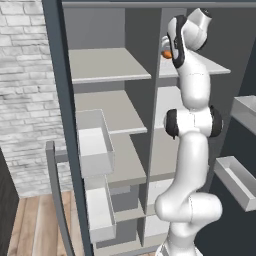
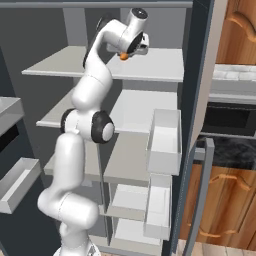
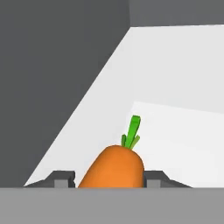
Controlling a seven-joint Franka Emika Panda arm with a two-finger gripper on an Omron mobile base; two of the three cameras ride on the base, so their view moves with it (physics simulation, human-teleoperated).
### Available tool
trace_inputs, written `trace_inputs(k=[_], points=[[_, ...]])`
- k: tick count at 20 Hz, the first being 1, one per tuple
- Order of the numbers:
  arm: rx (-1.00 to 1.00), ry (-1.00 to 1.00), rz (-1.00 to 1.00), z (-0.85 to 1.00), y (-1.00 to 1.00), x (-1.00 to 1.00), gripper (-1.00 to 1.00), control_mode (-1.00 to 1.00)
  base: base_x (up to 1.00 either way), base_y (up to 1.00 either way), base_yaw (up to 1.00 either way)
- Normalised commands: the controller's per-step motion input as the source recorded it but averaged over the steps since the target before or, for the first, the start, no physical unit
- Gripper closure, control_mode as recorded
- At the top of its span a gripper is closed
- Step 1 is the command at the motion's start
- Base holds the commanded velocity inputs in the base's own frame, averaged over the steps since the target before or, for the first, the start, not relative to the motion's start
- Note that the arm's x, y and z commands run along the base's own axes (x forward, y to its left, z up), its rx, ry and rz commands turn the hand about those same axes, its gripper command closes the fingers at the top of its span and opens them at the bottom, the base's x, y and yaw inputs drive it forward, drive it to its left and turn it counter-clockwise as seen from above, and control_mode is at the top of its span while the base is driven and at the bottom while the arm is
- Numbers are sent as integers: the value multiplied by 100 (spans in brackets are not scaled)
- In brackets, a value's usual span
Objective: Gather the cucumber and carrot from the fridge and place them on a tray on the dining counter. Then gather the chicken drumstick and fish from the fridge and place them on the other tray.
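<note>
My gripper (image 3: 112, 181) closes around the carrot (image 3: 114, 168) on the fridge's top shelf (image 2: 155, 67); its lower end is cut off at six o'clock. Its green stalk (image 3: 132, 130) points to twelve, with the dark fridge wall (image 3: 57, 78) at nine.

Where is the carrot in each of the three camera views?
Left base view: carrot a small orange spot upper right of centre, beside the arm's wrist.
Right base view: carrot near top centre, under the gripper.
Hand view: carrot bottom centre, between the fingertips.
Shared landmark: the top fridge shelf.
</note>
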Motion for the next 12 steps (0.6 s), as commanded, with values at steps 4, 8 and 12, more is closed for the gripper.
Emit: trace_inputs(k=[4, 8, 12], points=[[0, -42, -1, -96, 47, -100, 100, -100, 0, 0, 0], [3, -31, -6, -88, 51, -100, 100, -100, 0, 0, 0], [0, -21, -8, -21, 42, -100, 100, -100, 0, 0, 0]])
